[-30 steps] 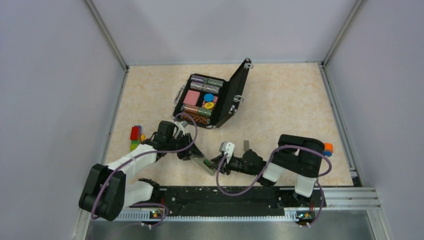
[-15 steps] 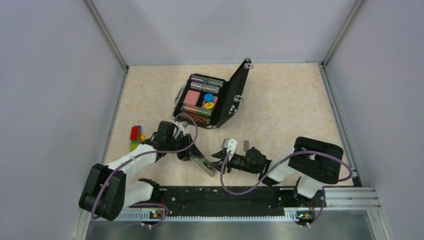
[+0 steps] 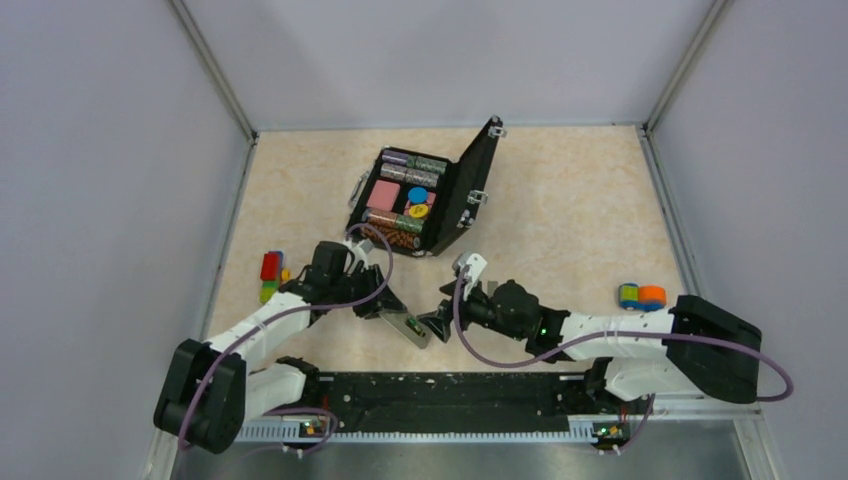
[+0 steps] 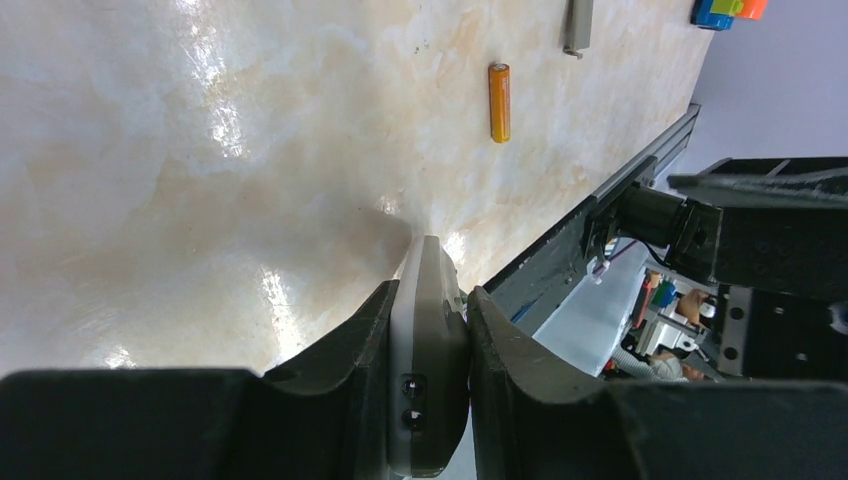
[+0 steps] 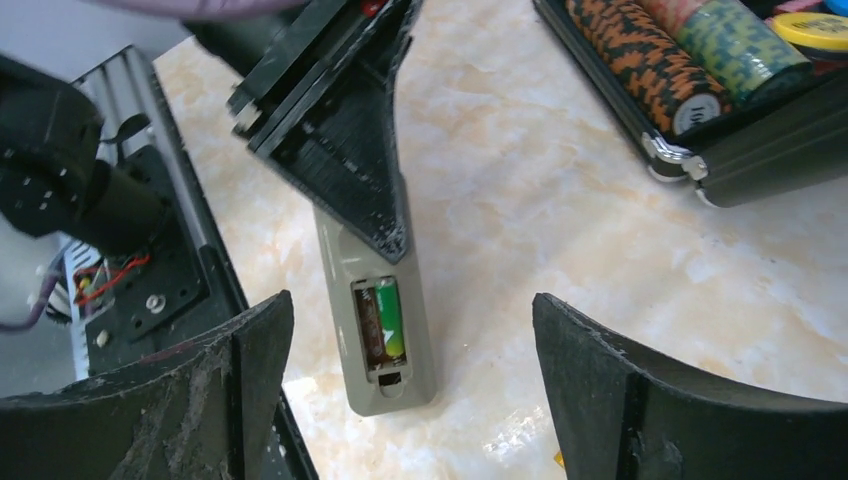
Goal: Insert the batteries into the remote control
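The remote control [image 5: 380, 330] is held grey back up above the table, its battery bay open. A green battery [image 5: 391, 320] sits in one slot, and the slot beside it looks dark brown. My left gripper [image 4: 430, 295] is shut on the remote's [image 4: 428, 370] far end, which also shows in the top view [image 3: 412, 330]. My right gripper [image 5: 412, 310] hangs open and wide just above the bay, touching nothing. An orange battery [image 4: 499, 102] lies loose on the table beyond the remote.
An open black case [image 3: 470, 190] of poker chips stands behind the arms; its corner [image 5: 700, 160] is close to my right gripper. A small grey strip [image 4: 577, 25] lies near the orange battery. Coloured block toys sit at left [image 3: 271, 275] and right [image 3: 641, 296]. The black rail [image 3: 450, 390] runs along the near edge.
My right gripper has opened wide. The right arm's elbow has swung out to the right and its wrist has edged away from the rail. The left arm has held still with the remote.
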Motion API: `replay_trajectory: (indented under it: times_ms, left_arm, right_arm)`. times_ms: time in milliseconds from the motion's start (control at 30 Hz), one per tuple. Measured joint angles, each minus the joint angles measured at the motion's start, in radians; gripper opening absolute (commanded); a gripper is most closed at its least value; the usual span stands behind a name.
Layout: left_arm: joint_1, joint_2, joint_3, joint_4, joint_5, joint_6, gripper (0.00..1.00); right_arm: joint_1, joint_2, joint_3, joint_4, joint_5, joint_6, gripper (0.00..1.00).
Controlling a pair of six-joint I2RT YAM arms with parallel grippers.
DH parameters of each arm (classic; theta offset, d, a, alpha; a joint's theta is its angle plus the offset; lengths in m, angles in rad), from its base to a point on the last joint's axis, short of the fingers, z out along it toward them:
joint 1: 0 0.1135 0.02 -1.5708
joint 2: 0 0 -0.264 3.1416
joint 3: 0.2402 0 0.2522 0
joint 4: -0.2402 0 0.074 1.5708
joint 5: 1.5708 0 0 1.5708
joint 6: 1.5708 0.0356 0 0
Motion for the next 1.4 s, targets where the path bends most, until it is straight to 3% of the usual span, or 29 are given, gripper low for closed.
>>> replay_trajectory:
  times_ms: [333, 533, 667, 833, 1067, 1400]
  left_arm:
    - [0.0, -0.052, 0.036, -0.002, 0.016, -0.029, 0.0]
    - [0.0, -0.085, 0.075, -0.003, 0.022, -0.07, 0.0]
    - [0.0, -0.107, 0.107, -0.01, 0.022, -0.115, 0.0]
    - [0.0, -0.141, 0.156, -0.019, 0.021, -0.168, 0.0]
    - [0.0, -0.148, 0.204, -0.02, 0.021, -0.218, 0.0]
    - [0.002, -0.145, 0.22, -0.014, 0.021, -0.259, 0.0]
  right_arm:
    - [-0.063, -0.046, 0.277, -0.531, 0.102, 0.282, 0.89]
    - [-0.266, -0.047, 0.354, -0.769, 0.019, 0.544, 0.97]
    - [-0.296, -0.04, 0.363, -0.87, -0.043, 0.679, 0.99]
    - [-0.298, -0.029, 0.397, -0.906, -0.129, 0.822, 0.99]
    - [-0.298, -0.029, 0.402, -0.818, -0.236, 0.992, 0.99]
    - [-0.299, -0.028, 0.378, -0.715, -0.29, 1.099, 0.99]
